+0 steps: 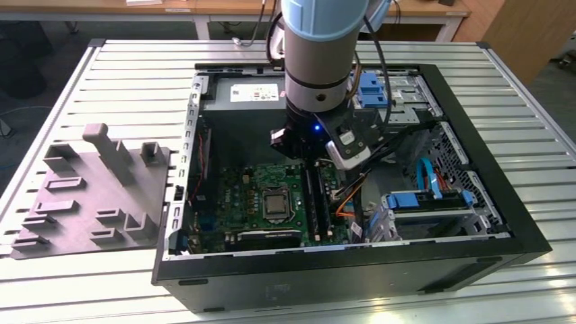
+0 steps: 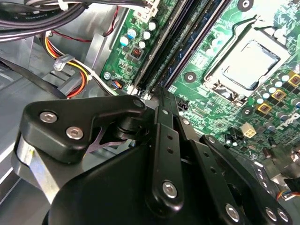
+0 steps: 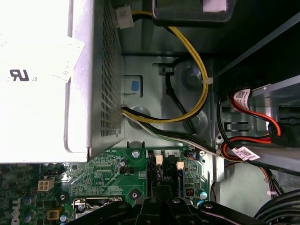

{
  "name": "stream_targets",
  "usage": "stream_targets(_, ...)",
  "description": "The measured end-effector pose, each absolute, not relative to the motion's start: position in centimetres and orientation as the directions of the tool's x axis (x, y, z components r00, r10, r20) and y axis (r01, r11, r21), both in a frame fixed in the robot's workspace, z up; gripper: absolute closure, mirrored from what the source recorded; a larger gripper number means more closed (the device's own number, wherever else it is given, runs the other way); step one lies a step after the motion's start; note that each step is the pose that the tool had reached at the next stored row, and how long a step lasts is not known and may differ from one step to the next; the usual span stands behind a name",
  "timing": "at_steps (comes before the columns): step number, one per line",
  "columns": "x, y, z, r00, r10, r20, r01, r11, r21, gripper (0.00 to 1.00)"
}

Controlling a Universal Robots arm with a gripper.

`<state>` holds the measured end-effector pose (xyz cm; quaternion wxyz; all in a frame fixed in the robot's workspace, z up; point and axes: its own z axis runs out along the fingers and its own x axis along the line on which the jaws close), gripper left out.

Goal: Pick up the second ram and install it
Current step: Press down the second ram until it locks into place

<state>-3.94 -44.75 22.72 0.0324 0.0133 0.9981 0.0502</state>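
Observation:
My gripper [image 1: 307, 159] reaches down into the open computer case [image 1: 531, 236], at the far end of the black memory slots [image 1: 313, 201] beside the processor socket [image 1: 272, 200]. In the second wrist view its black fingers [image 2: 164, 136] lie close together, and the gripper [image 2: 157, 96] rests at the end of the slots. The second ram [image 2: 183, 47], a thin dark-blue stick, lies along one slot and runs away from the tip. In the first wrist view the gripper [image 3: 164, 202] sits over the slot ends, next to the ram's blue edge [image 3: 179, 180]. The contact itself is hidden.
A grey foam holder [image 1: 90, 196] lies on the ribbed table on the exterior view's left. Inside the case are the power supply [image 1: 252, 93], yellow and black cables [image 3: 197, 93], drive bays with blue clips [image 1: 423, 200] and a red cable [image 3: 262, 117].

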Motion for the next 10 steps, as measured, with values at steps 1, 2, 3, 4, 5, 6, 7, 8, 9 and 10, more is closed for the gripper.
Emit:
stream_targets(1,-3.95,-44.75,22.61,-0.998,0.03,-0.063,0.023,0.995,0.101,0.89)
stream_targets(2,-3.95,-44.75,22.54,-0.998,0.03,-0.063,0.023,0.995,0.101,0.89)
stream_targets(3,-3.95,-44.76,22.5,-0.998,0.03,-0.063,0.023,0.995,0.101,0.89)
stream_targets(4,-3.95,-44.76,22.5,-0.998,0.03,-0.063,0.023,0.995,0.101,0.89)
stream_targets(5,-3.95,-44.76,22.5,-0.998,0.03,-0.063,0.023,0.995,0.101,0.89)
stream_targets(6,-3.95,-44.76,22.5,-0.998,0.03,-0.063,0.023,0.995,0.101,0.89)
stream_targets(7,-3.95,-44.75,22.48,-0.998,0.03,-0.063,0.023,0.995,0.101,0.89)
stream_targets(8,-3.94,-44.75,22.37,-0.998,0.03,-0.063,0.023,0.995,0.101,0.89)
stream_targets(9,-3.95,-44.75,22.27,-0.998,0.03,-0.063,0.023,0.995,0.101,0.89)
stream_targets(10,-3.95,-44.76,22.22,-0.998,0.03,-0.063,0.023,0.995,0.101,0.89)
